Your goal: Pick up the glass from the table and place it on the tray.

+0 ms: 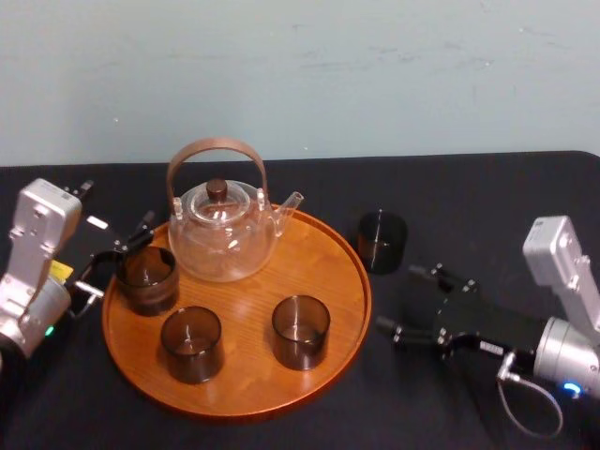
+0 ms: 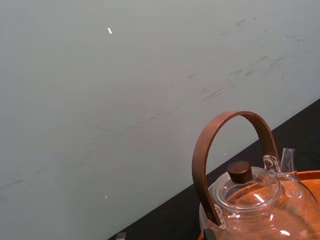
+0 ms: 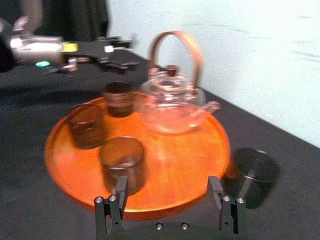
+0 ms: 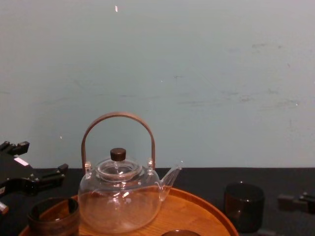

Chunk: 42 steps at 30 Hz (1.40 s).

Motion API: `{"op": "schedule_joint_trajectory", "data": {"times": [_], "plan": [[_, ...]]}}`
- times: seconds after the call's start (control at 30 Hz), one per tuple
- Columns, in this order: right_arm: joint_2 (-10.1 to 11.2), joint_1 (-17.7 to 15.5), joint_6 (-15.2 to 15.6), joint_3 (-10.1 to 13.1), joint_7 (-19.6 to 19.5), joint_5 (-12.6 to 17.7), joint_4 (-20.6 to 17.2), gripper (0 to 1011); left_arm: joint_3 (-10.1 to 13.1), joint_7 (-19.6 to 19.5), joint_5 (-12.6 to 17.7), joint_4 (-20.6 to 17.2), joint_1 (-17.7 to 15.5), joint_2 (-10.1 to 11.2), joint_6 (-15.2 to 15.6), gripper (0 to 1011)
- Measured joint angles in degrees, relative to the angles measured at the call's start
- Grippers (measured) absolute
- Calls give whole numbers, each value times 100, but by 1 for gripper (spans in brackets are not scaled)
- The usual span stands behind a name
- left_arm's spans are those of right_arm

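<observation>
1. The glass (image 1: 382, 241) is a short, dark smoked tumbler. It stands upright on the black counter (image 1: 487, 197), just off the right rim of the tray (image 1: 246, 375).
2. The right gripper (image 1: 405, 300) is near the glass on the robot's side, its jaws released and spread wide. The glass stands outside their gap, touching neither.
3. The left gripper (image 1: 114, 258), jaws released, is at the tray's left rim beside another dark glass (image 1: 147, 278), well apart from the first.

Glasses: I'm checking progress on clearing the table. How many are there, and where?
4 glasses. Three stand on the tray: one at its left edge by the left gripper, two near its front. The fourth stands on the table, right of the tray.
</observation>
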Motion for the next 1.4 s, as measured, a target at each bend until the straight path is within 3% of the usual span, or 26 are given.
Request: {"op": "schedule_joint_trajectory", "data": {"times": [0.4,0.67,0.93,1.4], "plan": [[-456,-19,730,476,-1184,-77,110,1002,0,0,0,0,0,0,0,1001],[-684,169,1175,529,-1540,-298,279,1003,0,0,0,0,0,0,0,1001],[-879,418,1486,469,-1596,-500,504,1002,0,0,0,0,0,0,0,1001],[-1200,915,1747,309,-1405,-801,948,1002,0,0,0,0,0,0,0,1001]]}}
